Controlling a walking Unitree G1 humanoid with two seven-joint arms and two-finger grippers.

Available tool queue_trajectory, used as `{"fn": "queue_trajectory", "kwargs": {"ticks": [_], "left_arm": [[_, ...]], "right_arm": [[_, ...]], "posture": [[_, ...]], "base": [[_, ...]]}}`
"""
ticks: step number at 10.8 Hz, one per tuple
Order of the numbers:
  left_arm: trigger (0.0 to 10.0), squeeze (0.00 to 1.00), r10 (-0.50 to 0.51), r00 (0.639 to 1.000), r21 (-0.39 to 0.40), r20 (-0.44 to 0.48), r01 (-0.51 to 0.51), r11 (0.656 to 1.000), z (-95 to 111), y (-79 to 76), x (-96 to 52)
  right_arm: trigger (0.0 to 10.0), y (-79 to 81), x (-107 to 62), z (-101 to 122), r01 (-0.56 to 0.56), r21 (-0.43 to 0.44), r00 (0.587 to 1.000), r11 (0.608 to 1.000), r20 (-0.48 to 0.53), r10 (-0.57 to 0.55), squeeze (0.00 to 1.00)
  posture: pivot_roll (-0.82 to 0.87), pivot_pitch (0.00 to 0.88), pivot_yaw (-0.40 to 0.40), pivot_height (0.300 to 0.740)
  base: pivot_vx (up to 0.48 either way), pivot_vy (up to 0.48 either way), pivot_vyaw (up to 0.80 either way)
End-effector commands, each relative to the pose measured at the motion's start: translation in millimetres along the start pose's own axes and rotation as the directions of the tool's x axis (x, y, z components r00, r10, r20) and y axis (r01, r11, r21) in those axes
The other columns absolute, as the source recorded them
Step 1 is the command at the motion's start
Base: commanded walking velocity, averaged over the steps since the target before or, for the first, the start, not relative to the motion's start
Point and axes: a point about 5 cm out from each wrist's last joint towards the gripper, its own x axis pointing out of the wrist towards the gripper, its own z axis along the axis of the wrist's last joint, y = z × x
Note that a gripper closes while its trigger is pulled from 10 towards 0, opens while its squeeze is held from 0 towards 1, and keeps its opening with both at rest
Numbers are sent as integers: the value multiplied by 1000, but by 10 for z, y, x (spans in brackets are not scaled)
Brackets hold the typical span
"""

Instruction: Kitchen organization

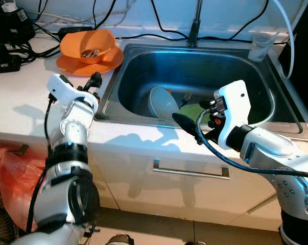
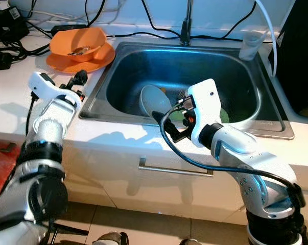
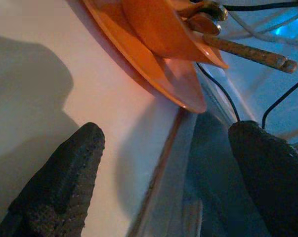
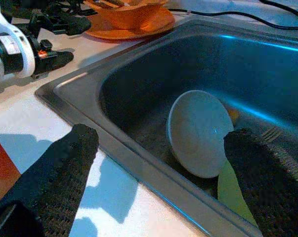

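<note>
Steel sink fills centre frame, set into a white desk. Right end effector hovers over the front rim, fingers wide apart, empty, prob. lining up on the pale grey bowl tipped on edge in the basin beside a green plate. Left end effector, also spread and empty, sits centre-left by the orange bowl stacked on an orange plate, upper left.

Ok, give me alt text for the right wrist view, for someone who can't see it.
The right gripper, jaws open, hangs over the front rim of a steel sink holding a pale bowl tipped on its side beside a green plate. On the counter beyond are the left gripper and orange dishes.
</note>
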Motion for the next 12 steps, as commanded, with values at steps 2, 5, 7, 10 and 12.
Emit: {"fn": "queue_trajectory", "kwargs": {"ticks": [2,5,7,10,12], "left_arm": [[10000,0,24,1000,-49,-9,-24,998,31,39,41],[10000,0,46,999,-77,-4,-46,996,62,105,57],[10000,0,57,998,-118,10,-56,992,61,128,65],[10000,0,82,995,-168,51,-72,983,155,192,83],[10000,0,74,995,-178,61,-62,982,184,172,96]], "right_arm": [[10000,34,-81,1,2,5,1000,1000,2,-2,0],[10000,81,-153,-11,-18,5,1000,1000,1,18,0],[10000,57,-188,-4,-8,5,1000,1000,-2,8,0],[10000,50,-215,22,-25,-4,1000,1000,-17,25,0],[10000,48,-236,36,-32,-11,999,999,-23,32,0]], "posture": [[-67,108,52,740],[-77,123,57,740],[-88,133,48,740],[-117,144,25,740],[-132,149,18,740]], "base": [[0,0,0],[0,0,0],[0,0,0],[0,0,0],[0,0,0]]}}
